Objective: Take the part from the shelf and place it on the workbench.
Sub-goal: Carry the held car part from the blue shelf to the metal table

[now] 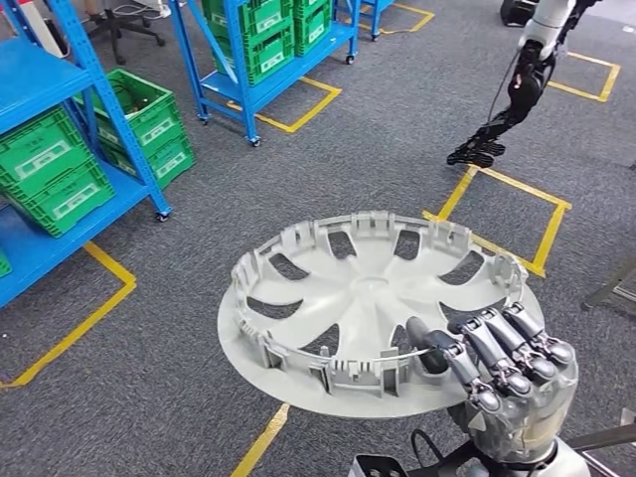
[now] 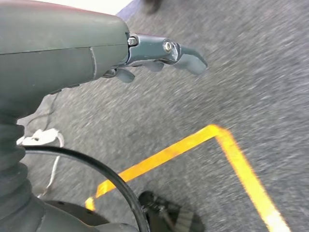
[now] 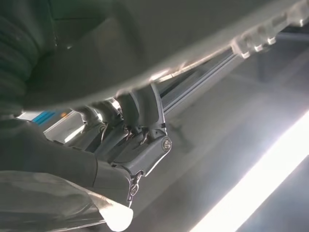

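My left hand (image 2: pixel 109 53) came in over the grey carpet floor (image 2: pixel 233 77), its grey cover broad and its dark fingers (image 2: pixel 171 52) stretched out straight, holding nothing. Below it a yellow tape line (image 2: pixel 204 140) ran across the carpet and turned a corner. A black cable (image 2: pixel 105 174) curved near my wrist, and a white cord (image 2: pixel 43 137) lay beside the ribbed sleeve. The carpet looked blurred.

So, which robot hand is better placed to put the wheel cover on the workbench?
The right robot hand: it already grips the rim of the wheel cover. In the head view, a dark, empty hand hangs far away over the floor.
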Robot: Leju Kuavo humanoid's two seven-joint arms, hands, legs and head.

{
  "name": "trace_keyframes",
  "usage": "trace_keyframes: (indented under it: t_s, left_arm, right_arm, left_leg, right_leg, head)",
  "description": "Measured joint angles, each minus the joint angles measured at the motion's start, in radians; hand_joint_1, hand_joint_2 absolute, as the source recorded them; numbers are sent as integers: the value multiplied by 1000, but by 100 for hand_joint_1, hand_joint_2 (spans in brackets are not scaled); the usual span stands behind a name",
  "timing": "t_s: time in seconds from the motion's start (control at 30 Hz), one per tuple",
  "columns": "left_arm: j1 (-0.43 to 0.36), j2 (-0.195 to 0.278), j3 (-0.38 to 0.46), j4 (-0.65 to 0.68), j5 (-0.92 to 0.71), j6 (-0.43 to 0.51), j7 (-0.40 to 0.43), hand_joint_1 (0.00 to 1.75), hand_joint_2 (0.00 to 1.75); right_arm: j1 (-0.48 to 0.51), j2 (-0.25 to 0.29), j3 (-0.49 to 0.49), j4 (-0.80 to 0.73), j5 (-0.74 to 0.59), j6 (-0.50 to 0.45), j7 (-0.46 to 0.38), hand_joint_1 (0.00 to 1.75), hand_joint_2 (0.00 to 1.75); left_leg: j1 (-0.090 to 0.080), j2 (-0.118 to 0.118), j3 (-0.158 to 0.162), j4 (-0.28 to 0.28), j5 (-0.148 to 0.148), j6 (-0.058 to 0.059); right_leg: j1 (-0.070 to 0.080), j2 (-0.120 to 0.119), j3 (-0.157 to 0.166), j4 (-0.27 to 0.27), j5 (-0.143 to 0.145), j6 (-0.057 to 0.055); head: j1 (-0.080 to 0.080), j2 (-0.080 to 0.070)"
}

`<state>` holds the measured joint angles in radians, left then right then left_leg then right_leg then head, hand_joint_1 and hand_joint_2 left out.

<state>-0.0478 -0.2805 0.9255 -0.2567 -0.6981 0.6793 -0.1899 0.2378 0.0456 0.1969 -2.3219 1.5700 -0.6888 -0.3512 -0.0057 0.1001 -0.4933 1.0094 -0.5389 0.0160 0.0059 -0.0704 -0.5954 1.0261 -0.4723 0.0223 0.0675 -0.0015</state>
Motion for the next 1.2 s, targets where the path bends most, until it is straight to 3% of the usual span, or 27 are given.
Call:
trace_keyframes:
  t_s: [0.1,0.17,0.23,0.27,0.3,0.33,0.4,0.47,0.53,0.57,0.6,0.67,0.73,0.8,0.83,0.87,0.93,1.0,1.03,1.1,1.13,1.2]
  left_arm:
    - [-5,-1,10,0,8,-5,-4,0,175]
    - [-10,1,17,1,10,-46,31,0,175]
    - [-11,8,23,6,8,-123,100,0,175]
    - [-11,13,24,10,8,-164,140,0,175]
    - [-10,17,25,14,8,-209,181,0,175]
    - [-10,21,27,17,8,-256,224,0,175]
    - [-14,30,30,19,8,-363,313,0,175]
    - [-21,40,31,20,4,-469,390,0,175]
    - [-22,42,32,24,-6,-546,440,0,175]
    - [-23,41,32,26,-12,-569,455,0,175]
    - [-23,41,32,27,-18,-584,466,0,175]
    - [-26,41,31,27,-29,-599,476,0,175]
    - [-25,42,31,27,-35,-604,478,0,175]
    - [-23,45,31,27,-37,-607,478,0,175]
    - [-23,46,31,27,-38,-608,477,0,175]
    - [-24,47,31,27,-39,-610,477,0,175]
    - [-24,48,31,27,-42,-613,477,0,175]
    - [-24,50,30,27,-46,-613,477,0,175]
    - [-24,51,30,27,-47,-613,477,0,175]
    - [-25,52,29,27,-48,-613,477,0,175]
    - [-26,52,28,28,-49,-613,477,0,175]
    - [-27,52,24,28,-49,-613,477,0,175]
  right_arm:
    - [11,6,-10,-10,0,-1,-2,175,175]
    - [12,8,-11,-13,1,-1,2,175,175]
    - [8,9,-12,-13,1,-1,10,175,175]
    - [6,9,-11,-12,1,-1,14,175,175]
    - [4,9,-10,-10,2,-1,19,175,175]
    - [1,9,-8,-7,2,-1,26,175,175]
    - [-17,9,1,1,2,-1,44,175,175]
    - [-40,8,16,12,3,-1,58,175,175]
    - [-58,7,33,23,3,-1,69,175,175]
    - [-65,6,40,28,3,-1,72,175,175]
    - [-70,4,45,32,3,-1,75,175,175]
    - [-84,0,56,40,3,-1,78,175,175]
    - [-96,-6,66,47,3,-1,79,175,175]
    - [-100,-10,71,54,3,-1,79,175,175]
    - [-100,-12,72,58,3,-1,78,175,175]
    - [-101,-14,72,60,3,-1,77,175,175]
    - [-107,-17,74,63,3,-1,74,175,175]
    - [-120,-18,76,62,2,-1,72,175,175]
    - [-126,-19,78,62,2,-1,72,175,175]
    - [-131,-20,81,62,2,-1,71,175,175]
    - [-132,-21,81,61,2,-1,70,175,175]
    - [-139,-22,84,60,3,-1,70,175,175]
  left_leg:
    - [-2,18,8,-1,-7,-13]
    - [2,-21,-8,45,-43,-24]
    - [6,-75,-65,171,-107,-30]
    - [7,-86,-97,235,-129,-31]
    - [7,-91,-119,275,-134,-31]
    - [7,-94,-125,278,-118,-30]
    - [7,-113,-91,180,-40,-25]
    - [8,-164,-45,57,16,-16]
    - [7,-190,-30,7,25,-10]
    - [7,-181,-29,1,26,-8]
    - [7,-170,-29,-2,31,-4]
    - [11,-142,-27,-10,38,7]
    - [11,-112,-27,-13,40,12]
    - [10,-81,-29,-13,39,12]
    - [10,-67,-28,-12,37,11]
    - [10,-54,-27,-12,35,9]
    - [9,-31,-21,-12,29,2]
    - [3,-13,-18,-10,23,-9]
    - [0,-4,-16,-10,21,-14]
    - [0,11,-12,-10,16,-24]
    - [2,3,-12,-4,7,-29]
    - [6,-43,-40,65,-39,-37]
  right_leg:
    - [-1,28,0,-7,3,-17]
    - [-7,49,0,-12,8,-28]
    - [-9,71,-1,-12,10,-34]
    - [-9,84,-2,-12,11,-35]
    - [-9,99,-2,-12,11,-36]
    - [-9,114,-2,-12,12,-36]
    - [-9,143,0,-11,14,-33]
    - [-9,168,-3,-8,17,-27]
    - [-12,188,-14,-6,23,-15]
    - [-14,200,-20,-7,28,-8]
    - [-15,198,-27,-6,29,-2]
    - [-14,152,-53,33,5,7]
    - [-14,93,-109,146,-55,17]
    - [-19,76,-160,257,-95,25]
    - [-21,72,-162,267,-91,28]
    - [-23,67,-144,238,-69,29]
    - [-22,33,-66,105,-16,29]
    - [-17,-2,-12,12,2,17]
    - [-13,-8,-6,0,-3,9]
    - [-12,14,-6,-2,0,-9]
    - [-12,25,-7,-4,2,-15]
    - [-14,47,-6,-6,5,-27]
  head:
    - [0,0]
    - [-3,0]
    - [-6,0]
    - [-6,0]
    - [-6,0]
    - [-5,0]
    - [-6,0]
    - [-6,0]
    - [-5,0]
    - [-5,0]
    - [-5,0]
    - [0,0]
    - [6,0]
    - [5,0]
    - [6,0]
    - [6,0]
    - [6,0]
    - [5,0]
    - [4,0]
    - [3,0]
    - [2,0]
    - [-1,0]
